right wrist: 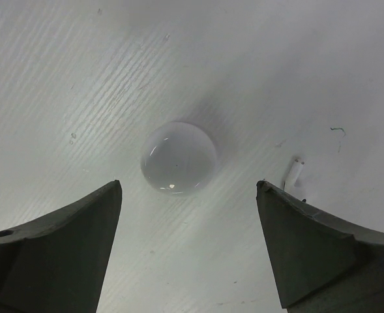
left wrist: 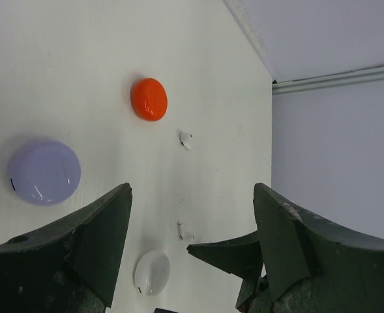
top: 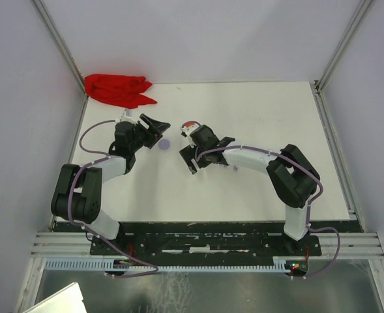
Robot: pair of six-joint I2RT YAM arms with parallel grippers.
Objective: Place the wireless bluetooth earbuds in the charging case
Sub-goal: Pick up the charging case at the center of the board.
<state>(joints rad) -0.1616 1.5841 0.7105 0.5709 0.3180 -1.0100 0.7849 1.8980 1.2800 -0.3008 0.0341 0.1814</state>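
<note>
The white table (top: 276,130) carries everything. The red cloth (top: 118,90) lies far beyond the white round case (right wrist: 178,158), at the back left corner. The right gripper (right wrist: 188,208) hangs over that case, jaws wide with nothing between them. The left gripper (left wrist: 192,195), just left of the case, is also spread wide and holds nothing. The purple round case (left wrist: 44,172) sits near the white one, and the red round case (left wrist: 148,99) sits farther off. One whitish earbud (right wrist: 294,171) lies just beside the white case, its long axis tilted steeply in the right wrist view. A second earbud (left wrist: 186,140) lies toward the red case.
</note>
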